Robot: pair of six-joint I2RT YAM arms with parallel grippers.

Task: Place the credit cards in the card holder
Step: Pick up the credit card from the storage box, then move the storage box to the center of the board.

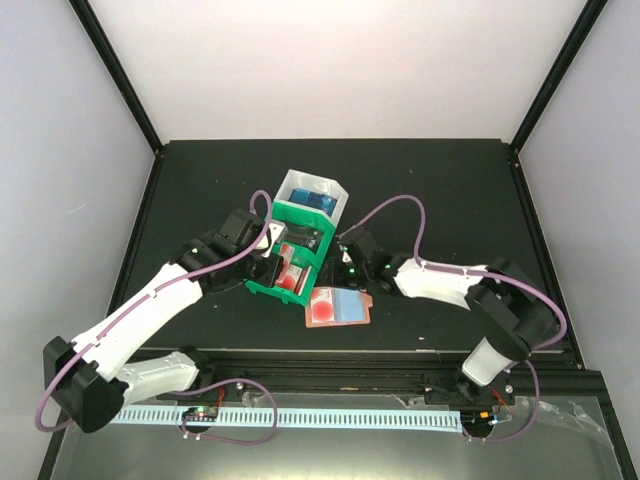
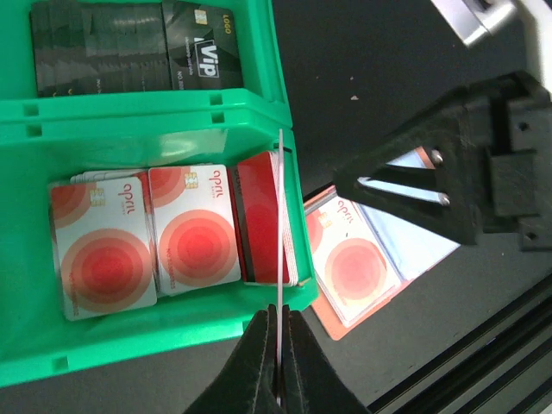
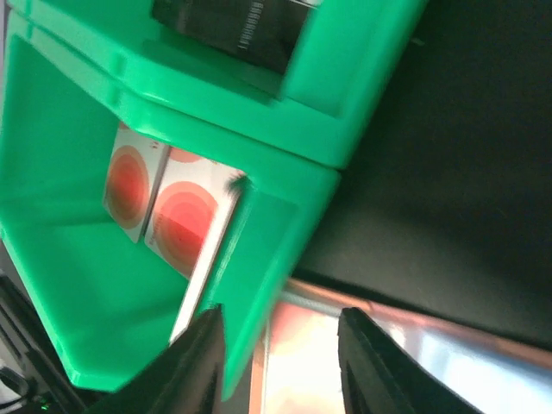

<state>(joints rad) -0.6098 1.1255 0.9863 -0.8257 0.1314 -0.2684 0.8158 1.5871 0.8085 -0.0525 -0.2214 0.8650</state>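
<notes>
The green bin (image 2: 172,345) fills the left of the frame; its lower compartment holds red-and-white credit cards (image 2: 190,228) lying flat, its upper one black cards (image 2: 129,52); the left gripper (image 2: 279,336) pinches one credit card (image 2: 280,216) edge-on above the bin; the card holder (image 2: 414,250) lies open just right of the bin, a red card (image 2: 349,267) in it; the right gripper (image 3: 280,319) is spread, grasping nothing.

Three bins (image 1: 300,215) stand in a row on the table (image 1: 200,180), running far to near. Credit cards (image 2: 142,246) lie flat in the nearest bin (image 2: 155,121). A gripped card (image 2: 280,259) is held up above it, pinched by the left gripper (image 2: 278,345). The card holder (image 1: 338,306) lies open on the table just right of that bin, beneath the right gripper (image 3: 280,323).
</notes>
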